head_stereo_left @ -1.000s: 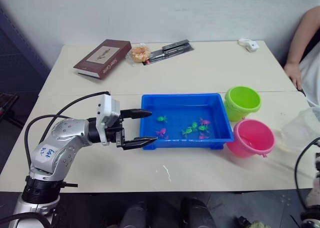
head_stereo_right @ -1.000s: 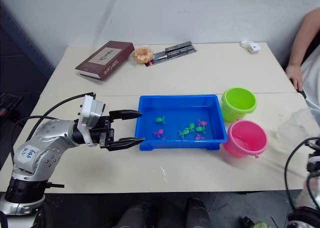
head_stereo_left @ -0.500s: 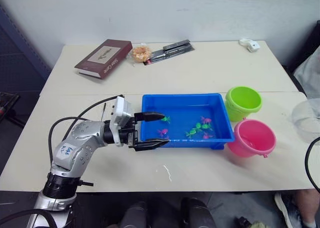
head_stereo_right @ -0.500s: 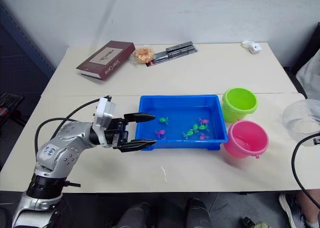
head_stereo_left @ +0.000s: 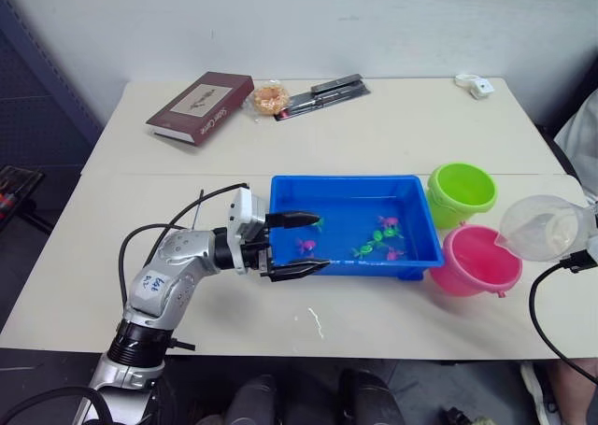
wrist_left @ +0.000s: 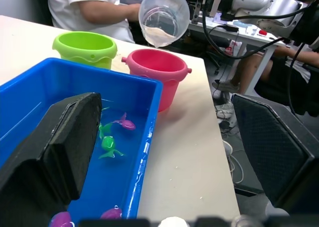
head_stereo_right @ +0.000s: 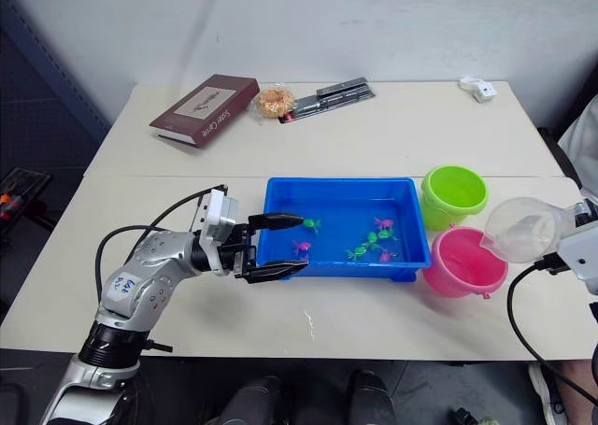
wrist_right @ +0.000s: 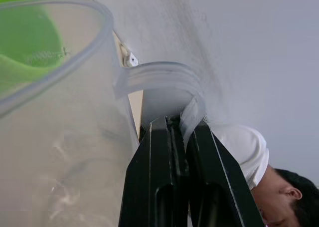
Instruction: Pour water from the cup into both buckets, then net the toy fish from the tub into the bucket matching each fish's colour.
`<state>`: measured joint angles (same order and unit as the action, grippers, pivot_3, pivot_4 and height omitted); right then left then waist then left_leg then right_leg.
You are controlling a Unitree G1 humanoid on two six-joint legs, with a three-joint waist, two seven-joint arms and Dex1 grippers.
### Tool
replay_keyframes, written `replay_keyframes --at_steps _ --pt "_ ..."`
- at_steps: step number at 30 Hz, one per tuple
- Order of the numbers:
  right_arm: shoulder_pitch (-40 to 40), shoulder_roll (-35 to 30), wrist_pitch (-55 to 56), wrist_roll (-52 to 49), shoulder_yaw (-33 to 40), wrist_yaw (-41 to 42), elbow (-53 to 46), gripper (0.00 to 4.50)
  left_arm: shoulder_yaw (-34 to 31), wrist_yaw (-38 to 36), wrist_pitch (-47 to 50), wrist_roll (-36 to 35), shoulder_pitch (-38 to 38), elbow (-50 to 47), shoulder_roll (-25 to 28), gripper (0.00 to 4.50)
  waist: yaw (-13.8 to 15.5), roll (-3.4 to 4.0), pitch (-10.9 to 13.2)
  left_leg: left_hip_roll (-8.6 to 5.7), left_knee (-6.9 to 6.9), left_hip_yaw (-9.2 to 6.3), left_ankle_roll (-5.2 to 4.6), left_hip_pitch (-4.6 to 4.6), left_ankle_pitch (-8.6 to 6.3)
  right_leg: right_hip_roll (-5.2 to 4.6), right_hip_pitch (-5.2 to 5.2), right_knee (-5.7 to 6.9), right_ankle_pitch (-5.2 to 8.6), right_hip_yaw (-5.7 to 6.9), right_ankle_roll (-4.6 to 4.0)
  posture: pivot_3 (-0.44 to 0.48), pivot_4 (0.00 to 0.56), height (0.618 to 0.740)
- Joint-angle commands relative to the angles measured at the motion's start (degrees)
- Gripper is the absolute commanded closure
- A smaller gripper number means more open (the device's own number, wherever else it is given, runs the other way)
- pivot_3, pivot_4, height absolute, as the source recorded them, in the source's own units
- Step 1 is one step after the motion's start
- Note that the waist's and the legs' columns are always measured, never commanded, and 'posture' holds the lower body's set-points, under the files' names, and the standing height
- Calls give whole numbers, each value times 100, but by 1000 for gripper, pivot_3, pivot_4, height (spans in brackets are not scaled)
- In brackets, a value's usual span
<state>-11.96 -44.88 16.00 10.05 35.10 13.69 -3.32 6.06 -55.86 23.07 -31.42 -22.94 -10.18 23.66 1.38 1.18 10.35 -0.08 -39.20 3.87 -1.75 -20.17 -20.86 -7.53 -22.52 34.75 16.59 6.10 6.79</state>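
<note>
Right tool point(wrist_right: 182, 132): clamped on the handle of the cup point(head_stereo_left: 540, 227), held tilted in the air above the pink bucket point(head_stereo_left: 481, 262) at the counter's point(head_stereo_left: 392, 135) right edge. Green bucket point(head_stereo_left: 461, 191): just behind the pink one. Left tool point(head_stereo_left: 301, 244): fingers spread, in the air at the tub's point(head_stereo_left: 350, 190) left end. Toy fish point(head_stereo_left: 375, 246): in the tub.

Buckets: two, one lime green point(head_stereo_left: 461, 188) at 2 o'clock of the tub, one pink point(head_stereo_left: 481, 261) at 4 o'clock
Tub point(head_stereo_left: 336, 187): one
Cup point(head_stereo_left: 544, 228): one
Fish point(head_stereo_left: 377, 244): several, exact number unclear
Book point(head_stereo_left: 200, 106): one
</note>
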Motion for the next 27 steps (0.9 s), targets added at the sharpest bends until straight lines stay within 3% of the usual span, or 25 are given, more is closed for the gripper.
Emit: replay_keyframes --at_steps 1,6,27 --pt "0 -159 325 174 110 -106 28 4457 -23 83 -87 22 61 -117 -68 0 -4 0 0 0 0 0 0 0 0 0 0 0 0 0 0 0 150 740" --pt "-78 -398 805 855 195 -453 288 4457 -36 222 -71 21 208 -245 -134 0 -14 -3 2 0 0 1 0 1 0 0 0 0 0 -1 0 0 150 740" --pt "3 -552 1383 1374 85 -1013 581 4457 -158 466 -121 -59 440 -638 -133 0 -12 -4 2 2 0 -1 1 0 3 0 1 -2 0 0 0 0 150 740"
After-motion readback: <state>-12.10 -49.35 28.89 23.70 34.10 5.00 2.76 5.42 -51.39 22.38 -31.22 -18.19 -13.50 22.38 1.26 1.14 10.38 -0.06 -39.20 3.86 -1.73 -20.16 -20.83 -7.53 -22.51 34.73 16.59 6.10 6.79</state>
